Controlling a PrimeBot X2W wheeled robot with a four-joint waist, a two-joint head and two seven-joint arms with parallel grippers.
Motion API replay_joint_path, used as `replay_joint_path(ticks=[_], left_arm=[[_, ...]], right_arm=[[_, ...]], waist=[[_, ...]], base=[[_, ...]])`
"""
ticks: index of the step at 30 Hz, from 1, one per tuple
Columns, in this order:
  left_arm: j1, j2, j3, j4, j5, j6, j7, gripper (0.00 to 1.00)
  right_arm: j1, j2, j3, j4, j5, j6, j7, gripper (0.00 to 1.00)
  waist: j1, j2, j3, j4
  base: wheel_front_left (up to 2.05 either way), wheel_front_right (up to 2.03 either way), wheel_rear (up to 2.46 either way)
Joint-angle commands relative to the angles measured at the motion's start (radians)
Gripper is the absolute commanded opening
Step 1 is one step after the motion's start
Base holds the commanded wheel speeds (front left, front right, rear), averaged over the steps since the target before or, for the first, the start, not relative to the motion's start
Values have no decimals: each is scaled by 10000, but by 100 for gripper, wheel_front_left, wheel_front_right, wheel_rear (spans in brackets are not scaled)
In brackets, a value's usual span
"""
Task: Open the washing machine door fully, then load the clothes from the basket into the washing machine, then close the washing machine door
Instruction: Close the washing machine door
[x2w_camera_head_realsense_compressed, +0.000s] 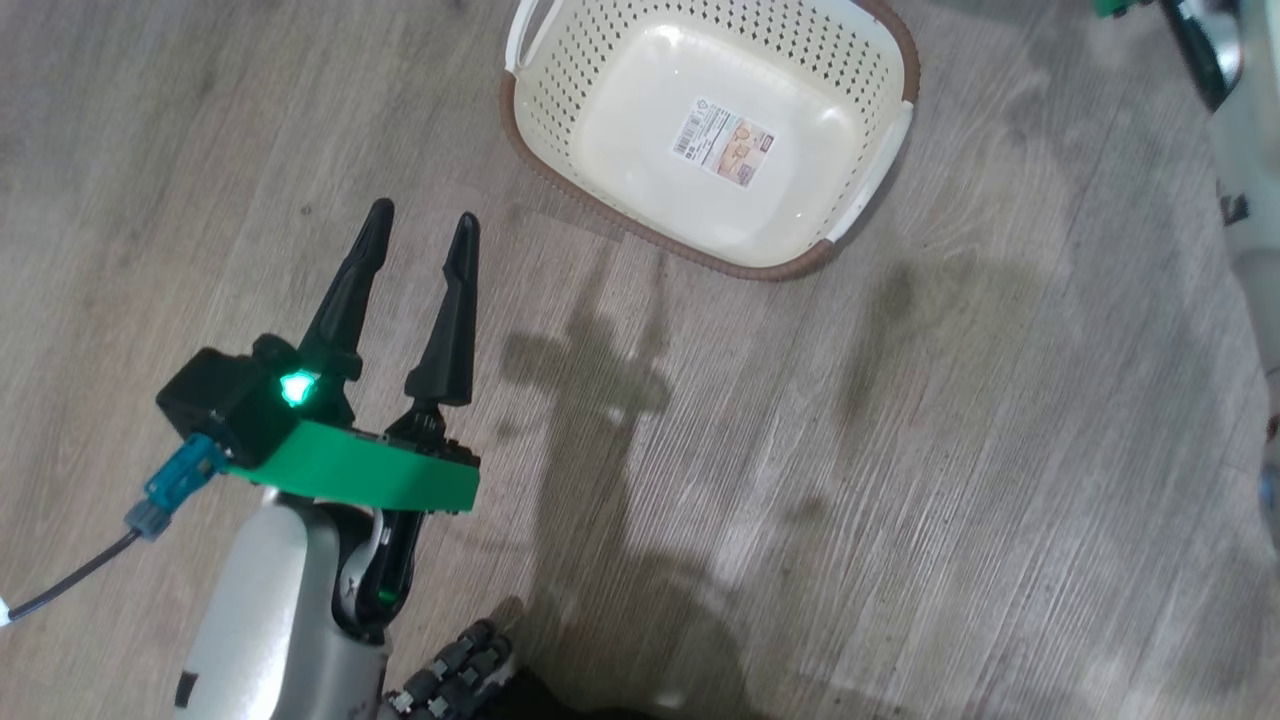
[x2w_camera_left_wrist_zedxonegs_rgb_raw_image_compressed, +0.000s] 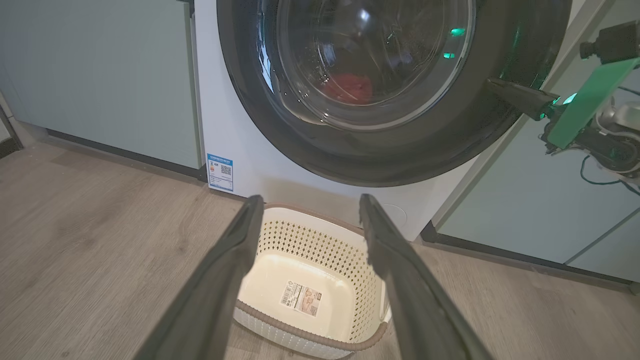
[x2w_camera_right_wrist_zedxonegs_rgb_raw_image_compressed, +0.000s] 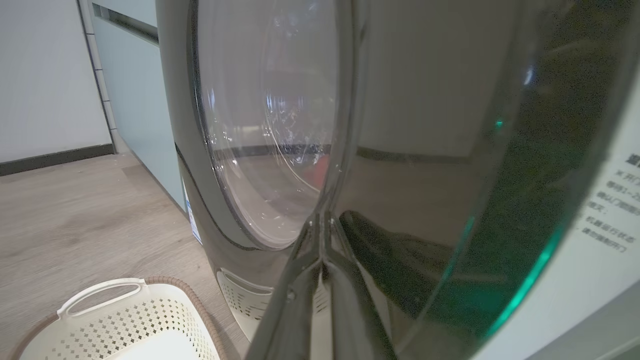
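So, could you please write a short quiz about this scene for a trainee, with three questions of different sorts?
1. True or false: the clothes lie in the basket.
2. Which part of the washing machine door does the right gripper touch? A. the black rim; B. the glass centre; C. no part.
3. Fill in: the left gripper is ___ and holds nothing.
Key: 1. False: they show red behind the door's glass, and the basket is empty. 2. A. 3. open.
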Motion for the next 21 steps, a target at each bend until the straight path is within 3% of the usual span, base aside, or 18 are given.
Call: replay_joint_path(ticks=[1,7,21], left_arm=[[-109,142,284,-343,-55,-10,-51,100],[-232,142,323,-329,-305,-10,-51,100],[-364,141,157,-296,-563,-10,-51,100]], right_arm=[[-343,270,-103,-190,-170,-6,-83,0],[-1318,695,-1181,611,-331,-6,32,0],[-3077,427,-3362,1549,-2372,-6,146,0]], waist=[[-1,0,47,-15],[-1,0,353,-48],[-1,0,779,270]], base=[[0,0,0],[0,0,0],[0,0,0]])
